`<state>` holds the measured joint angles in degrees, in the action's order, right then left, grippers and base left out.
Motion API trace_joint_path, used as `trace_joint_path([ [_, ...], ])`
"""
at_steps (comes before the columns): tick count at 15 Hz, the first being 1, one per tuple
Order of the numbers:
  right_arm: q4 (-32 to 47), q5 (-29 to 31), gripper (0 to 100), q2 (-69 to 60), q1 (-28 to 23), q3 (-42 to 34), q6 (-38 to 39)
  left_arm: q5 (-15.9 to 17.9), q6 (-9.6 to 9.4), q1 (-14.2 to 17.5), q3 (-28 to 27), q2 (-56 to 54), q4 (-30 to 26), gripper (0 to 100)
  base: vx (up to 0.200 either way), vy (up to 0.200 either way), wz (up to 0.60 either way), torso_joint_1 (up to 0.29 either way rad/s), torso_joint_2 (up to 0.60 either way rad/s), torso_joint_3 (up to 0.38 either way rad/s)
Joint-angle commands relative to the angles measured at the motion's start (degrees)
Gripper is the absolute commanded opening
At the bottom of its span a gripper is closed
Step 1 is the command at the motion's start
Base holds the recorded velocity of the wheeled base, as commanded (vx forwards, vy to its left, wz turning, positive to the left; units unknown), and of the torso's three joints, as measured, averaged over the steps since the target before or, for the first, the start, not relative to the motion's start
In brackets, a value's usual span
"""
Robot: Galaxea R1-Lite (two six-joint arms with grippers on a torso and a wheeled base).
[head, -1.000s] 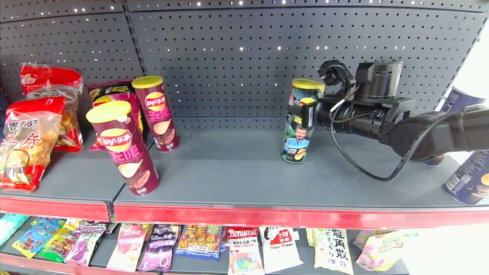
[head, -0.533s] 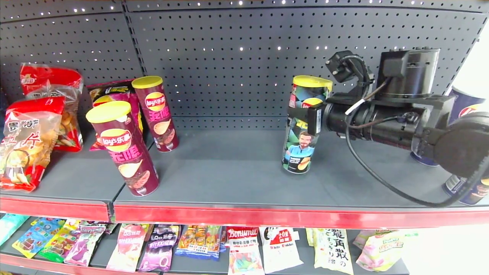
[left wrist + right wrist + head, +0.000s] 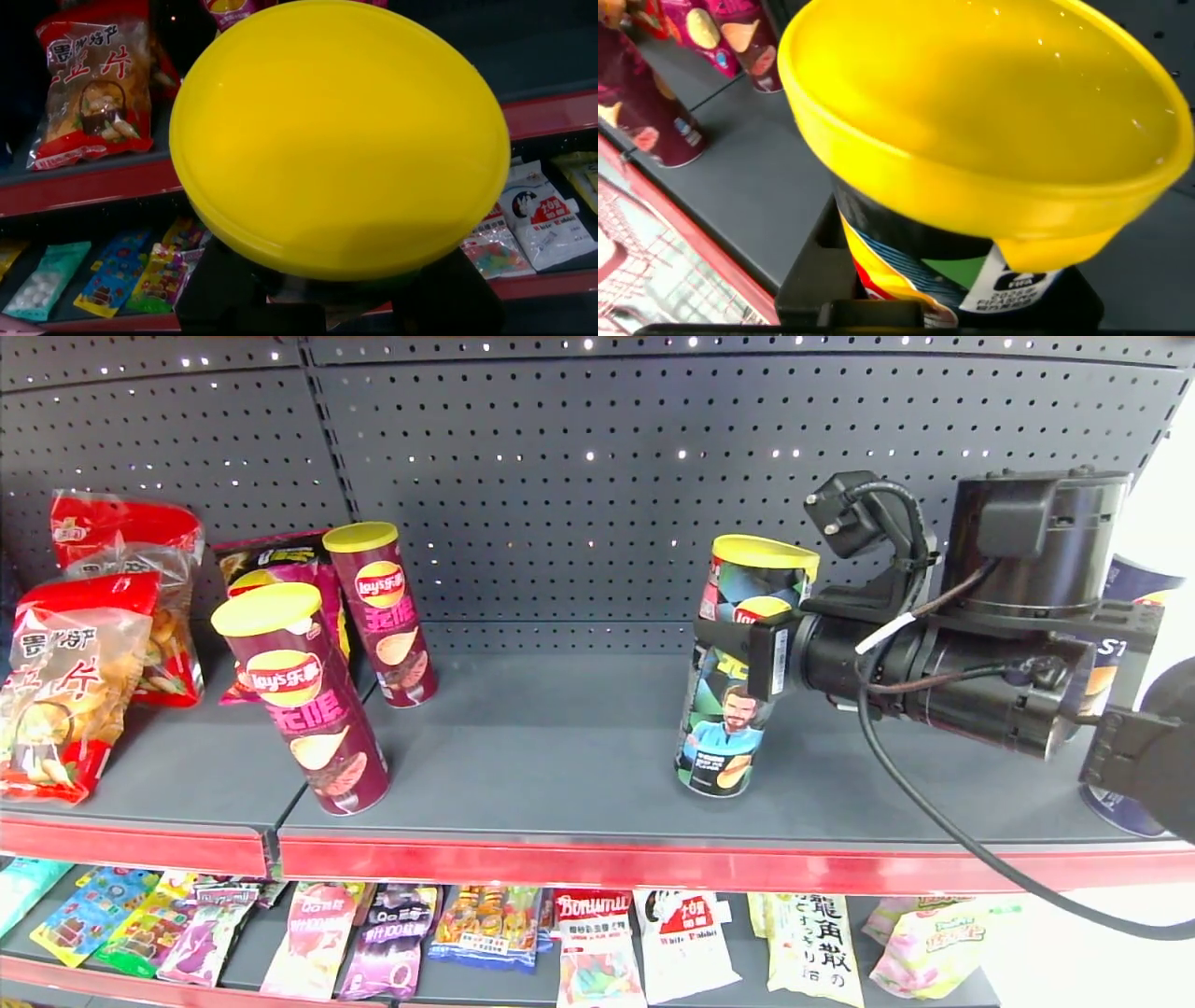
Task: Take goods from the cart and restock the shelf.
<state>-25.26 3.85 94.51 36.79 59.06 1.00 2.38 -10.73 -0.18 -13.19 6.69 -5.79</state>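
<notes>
Cardboard, seemingly: judged yellow-lidded dark chip tube point(image 3: 728, 728) light, dentable. Saw right gripper point(image 3: 747, 649) clamped at its upper middle, three o'clock from maroon tubes point(image 3: 308, 709).

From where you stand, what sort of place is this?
Most likely a shop aisle, or a mock-up of one: a red-edged shelf with a pegboard back, chip cans on it, snack packets laid out below.
</notes>
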Motion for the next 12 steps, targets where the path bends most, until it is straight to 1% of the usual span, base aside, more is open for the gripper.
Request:
trace_joint_path([
  [1, -0.49, 0.37, 0, 0.23, 0.21, -0.79, -0.12, 0.00, 0.01, 0.01, 0.01, -0.01, -0.01, 0, 0.000, 0.000, 0.00, 0.000, 0.00, 0.000],
  [3, -2.34, 1.86, 0, 1.11, 0.30, -1.67, -0.38, 0.00, 0.01, 0.01, 0.27, -0.01, -0.01, 0, 0.000, 0.000, 0.00, 0.000, 0.00, 0.000],
  [5, -2.43, 3.09, 0, 1.38, 0.39, -2.02, -0.47, 0.00, 0.01, 0.01, 0.36, -0.01, -0.01, 0, 0.000, 0.000, 0.00, 0.000, 0.00, 0.000],
  [10, -3.39, 3.97, 0, 1.02, 1.09, -4.57, -3.02, 0.00, -0.08, 0.01, 0.45, -0.01, -0.01, 0, 0.000, 0.000, 0.00, 0.000, 0.00, 0.000],
  [12, -3.48, 6.78, 0, 1.29, 1.97, -4.57, -2.93, 0.00, 0.01, 0.01, 0.45, -0.01, -0.01, 0, 0.000, 0.000, 0.00, 0.000, 0.00, 0.000],
])
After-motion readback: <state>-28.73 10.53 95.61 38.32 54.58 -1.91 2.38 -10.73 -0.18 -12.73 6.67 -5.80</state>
